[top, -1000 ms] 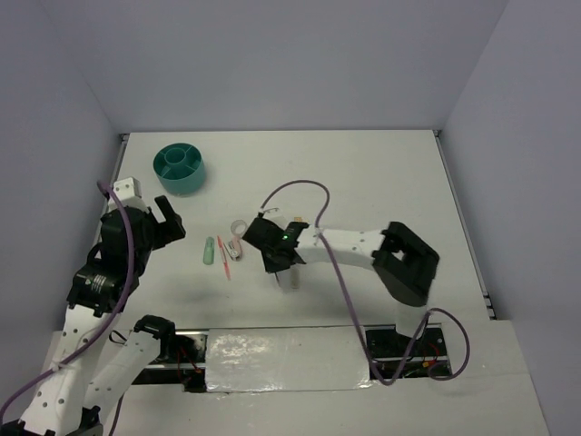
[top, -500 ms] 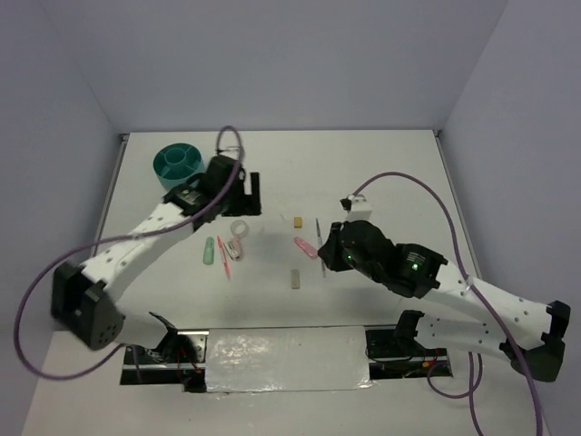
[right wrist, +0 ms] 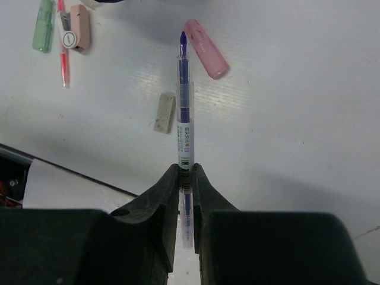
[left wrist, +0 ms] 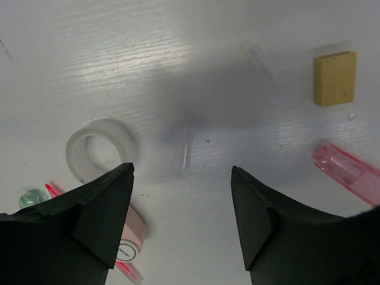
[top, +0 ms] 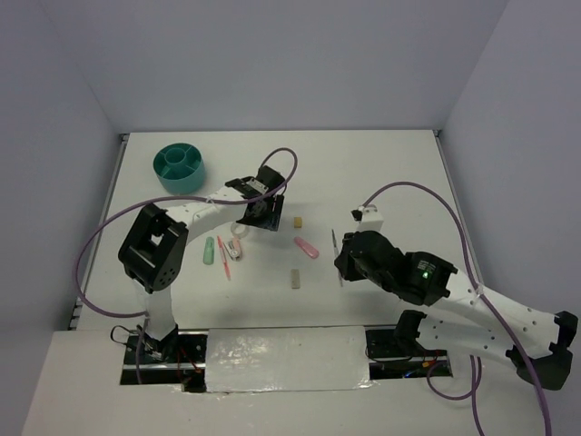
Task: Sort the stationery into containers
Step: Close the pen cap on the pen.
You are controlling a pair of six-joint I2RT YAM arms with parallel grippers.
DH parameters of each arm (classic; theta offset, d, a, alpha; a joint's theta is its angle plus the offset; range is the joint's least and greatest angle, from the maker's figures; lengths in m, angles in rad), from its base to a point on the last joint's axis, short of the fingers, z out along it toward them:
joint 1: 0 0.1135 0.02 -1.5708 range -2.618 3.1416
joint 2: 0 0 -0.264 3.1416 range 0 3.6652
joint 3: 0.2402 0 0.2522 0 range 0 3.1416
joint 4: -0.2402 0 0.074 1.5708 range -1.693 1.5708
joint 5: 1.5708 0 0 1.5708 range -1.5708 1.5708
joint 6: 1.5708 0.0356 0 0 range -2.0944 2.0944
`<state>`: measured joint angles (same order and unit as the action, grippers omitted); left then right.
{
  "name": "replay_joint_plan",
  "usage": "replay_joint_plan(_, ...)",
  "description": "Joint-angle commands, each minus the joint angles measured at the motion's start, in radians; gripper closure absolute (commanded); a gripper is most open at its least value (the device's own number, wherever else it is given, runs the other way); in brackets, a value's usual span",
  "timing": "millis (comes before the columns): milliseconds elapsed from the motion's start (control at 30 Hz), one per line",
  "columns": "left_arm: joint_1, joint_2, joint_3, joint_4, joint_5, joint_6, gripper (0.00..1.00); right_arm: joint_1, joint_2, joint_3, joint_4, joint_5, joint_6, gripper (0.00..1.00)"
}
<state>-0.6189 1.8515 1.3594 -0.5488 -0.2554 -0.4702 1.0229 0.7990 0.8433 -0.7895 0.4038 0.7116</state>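
Observation:
The teal cup (top: 179,166) stands at the far left of the table. My left gripper (top: 259,213) hovers open just right of the clear ring (top: 240,229) (left wrist: 98,145), its jaws (left wrist: 182,172) empty above a small clear tube (left wrist: 186,154). A tan block (top: 298,221) (left wrist: 335,78) and a pink oblong piece (top: 307,247) (left wrist: 350,172) lie to its right. My right gripper (top: 343,262) (right wrist: 186,172) is shut on a dark blue pen (right wrist: 185,119), held off the table. A pale green piece (top: 209,251), a pink pen (top: 222,257) and a pink block (right wrist: 77,29) lie left of centre.
A greyish tan block (top: 295,278) (right wrist: 164,111) lies near the front, between the two grippers. A second clear cap (left wrist: 261,59) rests near the tan block. Grey walls close the table on three sides; the arm bases and cables sit along the near edge.
My left gripper has swung right from beside the cup to over the ring, and its jaws have narrowed a little. My right gripper has carried the dark pen slightly right and up.

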Motion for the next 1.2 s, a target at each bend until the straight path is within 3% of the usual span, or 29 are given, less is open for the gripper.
replay_joint_plan(0,-0.005,0.031,0.023,0.012,-0.019,0.025,0.22,-0.004,0.011,-0.010,0.016,0.009,-0.020,1.00)
replay_joint_plan(233,-0.005,0.075,0.000,0.032,-0.007,0.051,0.30,-0.004,0.055,-0.012,0.042,-0.005,-0.038,1.00)
replay_joint_plan(433,0.010,0.089,-0.048,0.082,0.027,0.050,0.32,-0.004,0.077,0.002,0.039,-0.003,-0.043,1.00)
replay_joint_plan(567,0.015,0.110,-0.057,0.084,0.031,0.048,0.42,-0.004,0.085,0.016,0.036,-0.002,-0.049,1.00)
replay_joint_plan(600,0.013,0.110,-0.062,0.084,0.030,0.048,0.51,-0.003,0.086,0.017,0.035,0.000,-0.049,1.00)
replay_joint_plan(833,0.016,0.127,-0.092,0.101,0.036,0.047,0.55,-0.004,0.097,0.030,0.036,0.000,-0.054,1.00)
replay_joint_plan(867,0.018,0.132,-0.094,0.101,0.038,0.047,0.57,-0.004,0.097,0.030,0.036,0.000,-0.054,1.00)
replay_joint_plan(967,0.019,0.143,-0.103,0.102,0.045,0.045,0.79,-0.004,0.092,0.027,0.038,-0.003,-0.057,1.00)
replay_joint_plan(1000,0.021,0.144,-0.105,0.104,0.050,0.045,1.00,-0.004,0.088,0.023,0.045,-0.006,-0.058,1.00)
replay_joint_plan(1133,0.038,0.121,-0.112,0.108,0.093,0.038,1.00,-0.020,0.072,-0.024,0.104,-0.035,-0.087,1.00)
replay_joint_plan(1167,0.042,0.100,-0.118,0.119,0.111,0.033,1.00,-0.042,0.069,-0.041,0.130,-0.107,-0.102,1.00)
